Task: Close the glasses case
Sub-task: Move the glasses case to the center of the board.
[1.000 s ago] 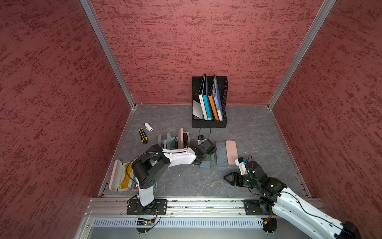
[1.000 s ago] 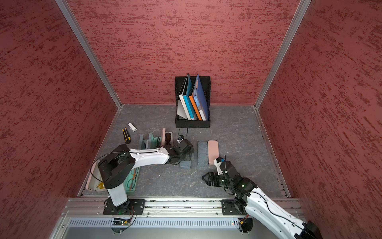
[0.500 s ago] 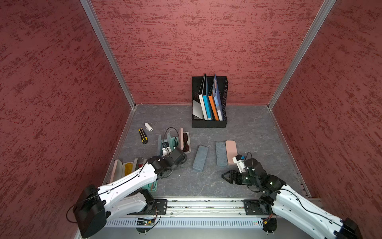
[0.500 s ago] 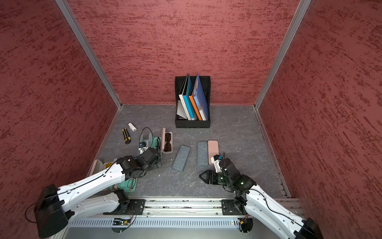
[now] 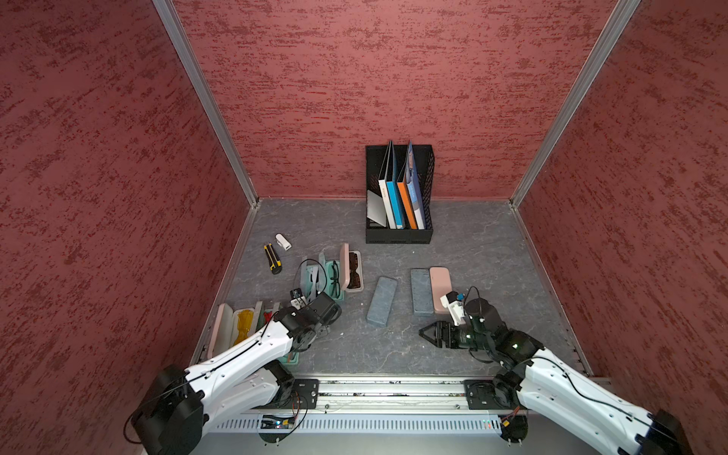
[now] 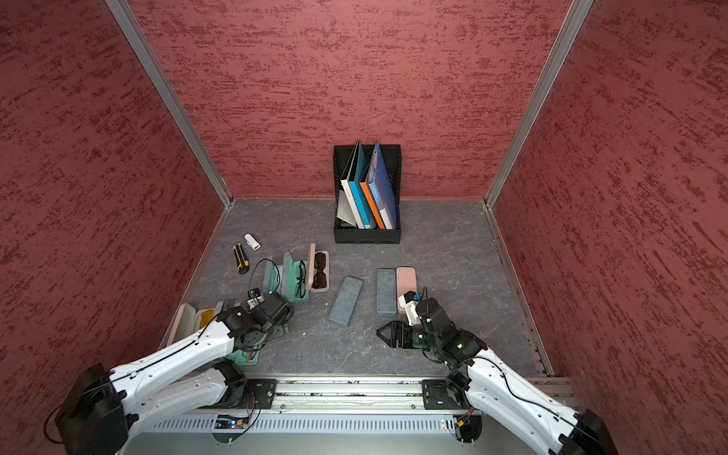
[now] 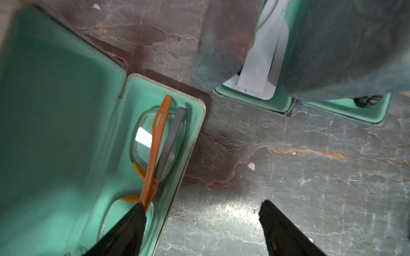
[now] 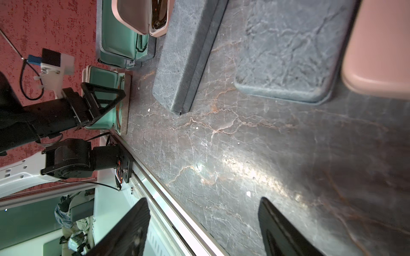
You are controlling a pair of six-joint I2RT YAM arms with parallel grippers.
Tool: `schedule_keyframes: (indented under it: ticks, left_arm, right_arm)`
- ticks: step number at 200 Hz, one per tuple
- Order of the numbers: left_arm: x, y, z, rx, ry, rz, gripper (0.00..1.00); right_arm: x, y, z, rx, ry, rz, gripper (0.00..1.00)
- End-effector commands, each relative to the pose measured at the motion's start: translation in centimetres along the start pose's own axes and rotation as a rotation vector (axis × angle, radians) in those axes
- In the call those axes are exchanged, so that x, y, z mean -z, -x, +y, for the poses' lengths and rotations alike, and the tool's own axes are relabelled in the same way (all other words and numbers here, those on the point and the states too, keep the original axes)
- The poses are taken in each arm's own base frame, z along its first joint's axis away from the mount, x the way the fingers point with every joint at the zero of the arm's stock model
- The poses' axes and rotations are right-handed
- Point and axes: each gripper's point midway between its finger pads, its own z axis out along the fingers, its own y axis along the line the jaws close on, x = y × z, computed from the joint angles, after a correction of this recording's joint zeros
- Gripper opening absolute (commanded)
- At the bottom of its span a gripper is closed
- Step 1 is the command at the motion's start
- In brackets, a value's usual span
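Note:
An open glasses case with teal lining lies at the front left, mostly under my left arm in both top views. Its lid stands raised. Glasses with one orange and one grey temple lie in its tray. My left gripper is open just above it, one finger over the tray and the other over the bare table. My right gripper is open and empty, low over the front of the table, pointing left.
Three closed cases lie mid-table: a tilted grey one, a straight grey one and a pink one. Open cases with glasses stand at the left. A black file holder stands at the back; a box cutter lies at the left.
My left arm has drawn back from the tilted grey case to the front left, over the open teal case, and its jaws have narrowed a little. The right gripper shifted slightly left.

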Motion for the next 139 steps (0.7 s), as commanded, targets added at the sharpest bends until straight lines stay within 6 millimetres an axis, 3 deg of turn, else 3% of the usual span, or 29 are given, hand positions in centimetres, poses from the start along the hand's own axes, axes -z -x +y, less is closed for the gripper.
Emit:
schedule_keyframes:
  ticks: [1,58,102,139]
  left_arm:
    - [0.1,0.3,-1.5,-0.002,-0.060,-0.008,0.80]
    - [-0.3,-0.3,-1.6,-0.008,-0.045,0.019,0.78]
    - [0.0,0.1,-0.2,0.031,0.022,-0.018,0.80]
    - [-0.5,0.1,-0.2,0.052,0.071,-0.023,0.82]
  right_arm:
    - [0.4,0.7,1.4,0.034,0.035,-0.020,0.77]
    - [0.6,0.7,1.5,0.046,0.039,-0.021,0.77]
    - [1.1,0.4,1.6,0.059,0.042,-0.022,0.77]
    - [1.7,0.3,2.0,0.068,0.055,-0.031,0.78]
